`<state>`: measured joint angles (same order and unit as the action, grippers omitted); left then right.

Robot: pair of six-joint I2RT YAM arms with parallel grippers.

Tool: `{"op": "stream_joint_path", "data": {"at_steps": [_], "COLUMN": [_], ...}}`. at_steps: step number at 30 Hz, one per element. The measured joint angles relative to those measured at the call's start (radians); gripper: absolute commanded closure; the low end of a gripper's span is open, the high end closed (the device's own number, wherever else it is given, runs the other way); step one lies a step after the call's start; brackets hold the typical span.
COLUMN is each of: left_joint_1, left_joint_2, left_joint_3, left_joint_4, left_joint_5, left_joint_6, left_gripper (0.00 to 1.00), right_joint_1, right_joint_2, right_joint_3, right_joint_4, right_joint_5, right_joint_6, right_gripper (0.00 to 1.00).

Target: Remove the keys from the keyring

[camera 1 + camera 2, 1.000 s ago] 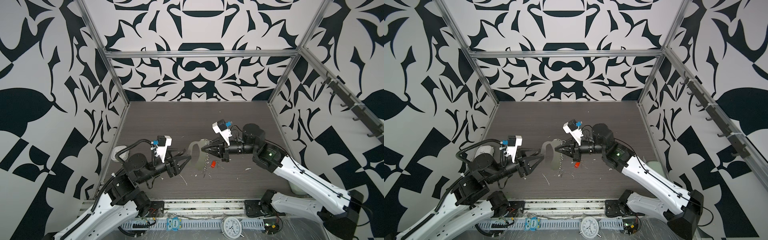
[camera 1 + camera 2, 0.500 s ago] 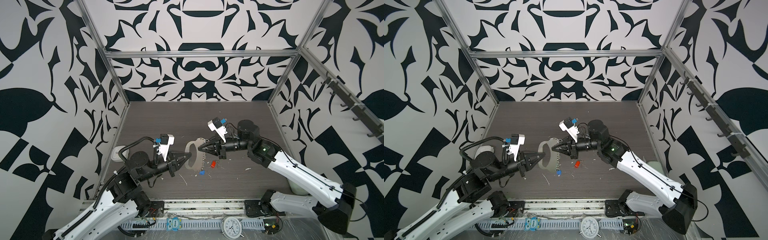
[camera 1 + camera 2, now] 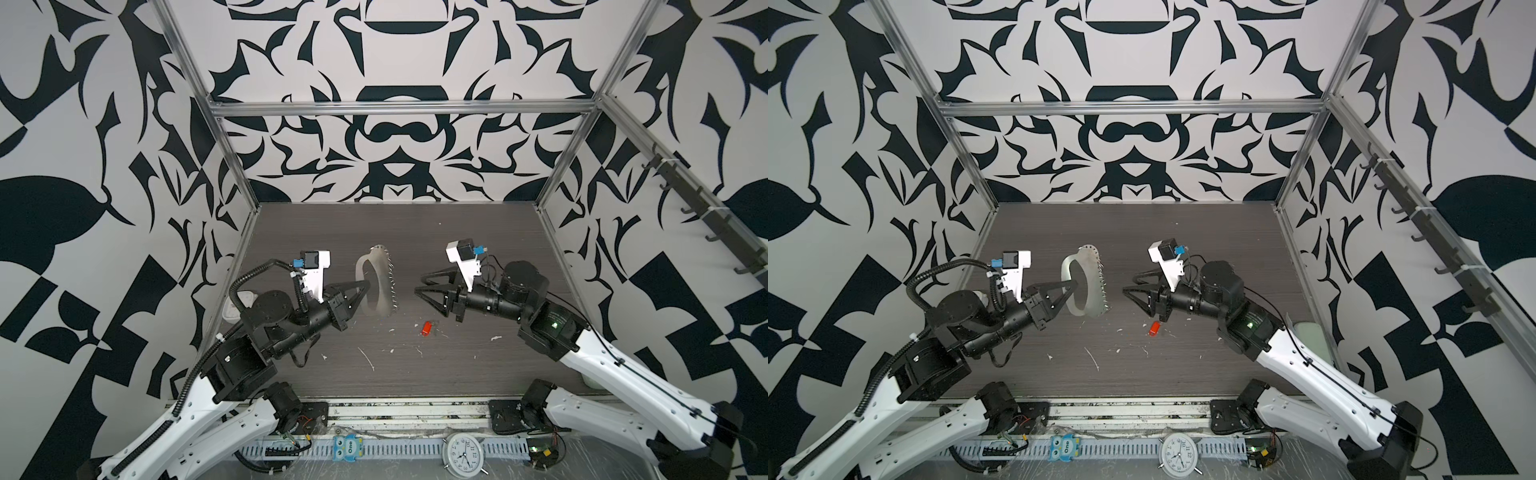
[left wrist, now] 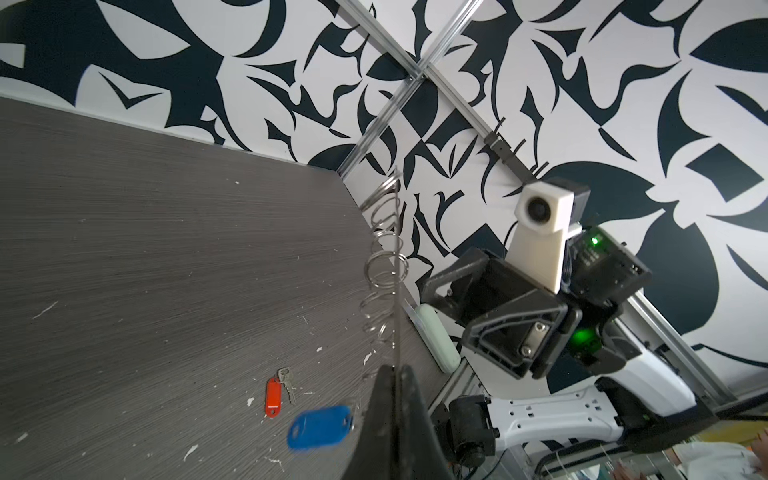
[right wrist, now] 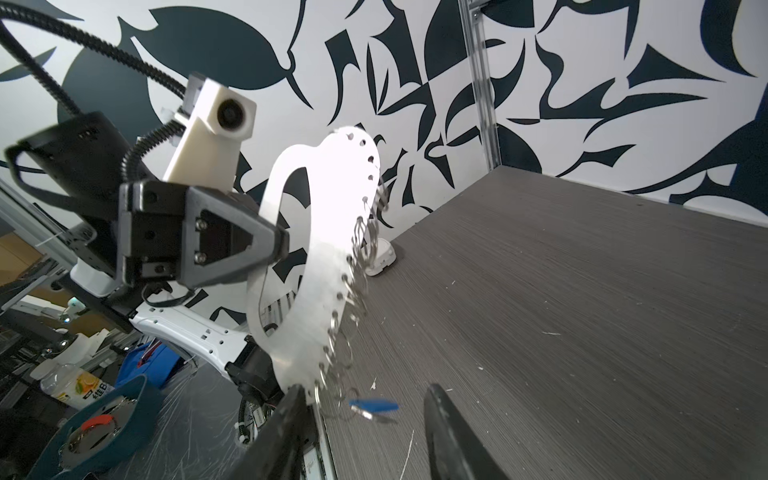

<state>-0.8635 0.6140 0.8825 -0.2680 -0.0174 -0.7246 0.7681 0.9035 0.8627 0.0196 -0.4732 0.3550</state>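
Observation:
My left gripper (image 3: 368,284) (image 3: 1077,282) is shut on the keyring (image 3: 384,286) (image 3: 1094,286), a pale grey strap loop (image 5: 320,270) with a row of silver rings, held upright above the table. The blue-tagged key (image 4: 319,426) (image 5: 374,404) dangles by the lowest rings, blurred. It does not show in the top views. The red-tagged key (image 3: 425,328) (image 3: 1155,328) (image 4: 273,397) lies loose on the table. My right gripper (image 3: 419,284) (image 3: 1128,284) (image 5: 365,388) stands open and holds nothing, a short way right of the keyring.
White scraps (image 3: 368,357) litter the dark table. A white object (image 3: 237,303) sits at the table's left edge and a pale green one (image 3: 1308,332) at its right edge. A clock (image 3: 461,451) and an owl figure (image 3: 347,446) stand on the front rail.
My left gripper has shut on the keyring's strap. My right gripper has opened, let go of the keyring and drawn back to the right.

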Motion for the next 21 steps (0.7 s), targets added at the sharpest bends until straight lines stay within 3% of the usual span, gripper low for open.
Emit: {"op": "stream_joint_path", "data": {"at_steps": [7, 13, 21], "left_joint_1": [0.000, 0.000, 0.000], "left_joint_2": [0.022, 0.034, 0.039], "left_joint_3": [0.039, 0.062, 0.084], "left_joint_4": [-0.063, -0.082, -0.110], "left_joint_5": [-0.039, -0.051, -0.054], "left_joint_6": [-0.024, -0.036, -0.045], "left_gripper": [1.00, 1.00, 1.00], "right_joint_1": [0.061, 0.157, 0.221], "right_joint_2": [0.003, 0.008, 0.055], "right_joint_3": [-0.056, -0.056, -0.056], "right_joint_4": [0.002, 0.008, 0.009], "right_joint_5": [0.045, 0.110, 0.177], "right_joint_6": [-0.055, -0.139, -0.212], "right_gripper": [0.55, 0.66, 0.66]}}
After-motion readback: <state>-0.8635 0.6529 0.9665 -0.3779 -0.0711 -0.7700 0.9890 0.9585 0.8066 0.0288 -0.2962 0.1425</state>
